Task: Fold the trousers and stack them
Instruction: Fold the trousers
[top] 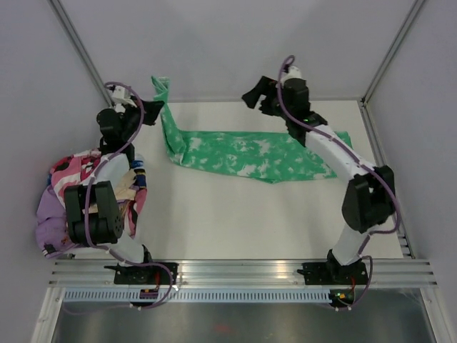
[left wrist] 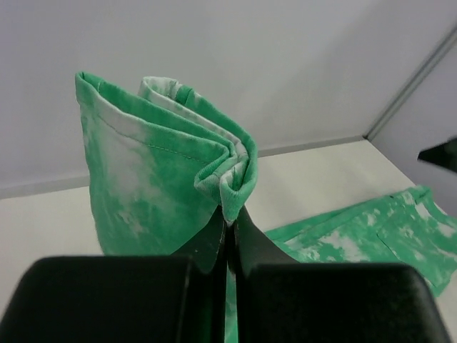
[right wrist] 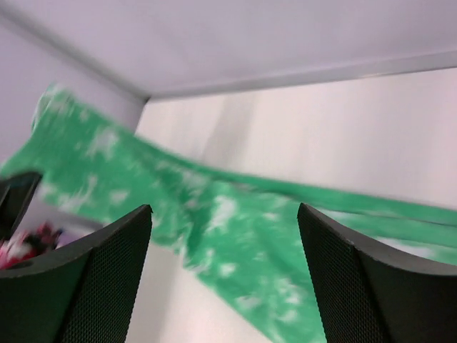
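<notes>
The green and white mottled trousers (top: 243, 157) lie stretched across the back of the table, folded lengthwise. Their left end is lifted off the table toward the back wall. My left gripper (top: 151, 113) is shut on that raised end, and the left wrist view shows the bunched hem (left wrist: 232, 182) pinched between the black fingers (left wrist: 214, 236). My right gripper (top: 257, 94) hangs open above the table behind the trousers' middle, touching nothing. The right wrist view shows the green fabric (right wrist: 228, 243) below its spread fingers (right wrist: 107, 264).
A heap of pink, purple and patterned clothes (top: 64, 193) sits at the table's left edge beside the left arm. Walls close in behind and on both sides. A metal rail (top: 243, 271) runs along the near edge.
</notes>
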You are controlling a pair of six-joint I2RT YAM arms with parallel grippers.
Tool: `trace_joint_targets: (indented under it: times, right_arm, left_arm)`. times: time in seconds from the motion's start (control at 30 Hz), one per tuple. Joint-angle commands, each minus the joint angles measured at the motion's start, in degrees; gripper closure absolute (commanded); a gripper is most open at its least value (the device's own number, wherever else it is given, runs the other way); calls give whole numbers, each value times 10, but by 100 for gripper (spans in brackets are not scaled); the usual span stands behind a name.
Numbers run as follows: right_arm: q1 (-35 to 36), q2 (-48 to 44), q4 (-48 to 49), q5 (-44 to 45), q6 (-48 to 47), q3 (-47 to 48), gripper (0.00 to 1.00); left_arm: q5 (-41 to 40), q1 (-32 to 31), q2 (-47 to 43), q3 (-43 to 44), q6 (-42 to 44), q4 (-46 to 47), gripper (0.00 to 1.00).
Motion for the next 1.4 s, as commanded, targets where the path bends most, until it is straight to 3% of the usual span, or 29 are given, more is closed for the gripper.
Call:
trace_joint_targets:
  times: [0.0, 0.03, 0.13, 0.2, 0.4, 0.63, 0.8, 1.0, 1.07, 1.13, 1.23, 1.27, 1.37]
  right_arm:
    - [-53, -107, -73, 95, -4, -83, 10]
    - [-67, -125, -87, 102, -11, -92, 9]
    - [-123, -179, -160, 131, -35, -106, 7]
    - [-173, -209, -218, 130, -23, -113, 2]
    - [-252, -284, -260, 106, -31, -185, 2]
    - [-284, -306, -281, 81, -48, -226, 2]
    - [-288, -285, -278, 48, -55, -231, 2]
    - [-288, -259, -254, 8, -48, -245, 2]
    - [-288, -245, -232, -26, -51, -245, 2]
    - [-287, -234, -195, -101, -58, -246, 3]
    - [-283, -205, -157, -160, -28, -237, 4]
    - [-277, -194, -150, -167, -23, -232, 3]
    - [-247, -176, -153, -153, -25, -204, 4]
  left_arm:
    - [-25, -91, -39, 13, 91, -72, 98]
    - [-47, -152, -35, 13, 103, -79, 98]
    - [-184, -248, -13, 19, 112, -100, 98]
    - [-243, -288, -3, 9, 119, -85, 98]
    - [-359, -429, 79, 50, 159, -83, 98]
    - [-494, -521, 204, 151, 162, -154, 98]
    - [-587, -534, 237, 166, 67, -187, 98]
    - [-523, -543, 243, 169, 58, -224, 98]
    - [-478, -544, 239, 180, 57, -281, 97]
    - [-436, -545, 230, 190, 61, -332, 89]
    - [-351, -546, 201, 189, 52, -344, 50]
    - [-334, -546, 162, 159, 47, -329, 1]
    - [-340, -545, 71, 103, 33, -287, 0]
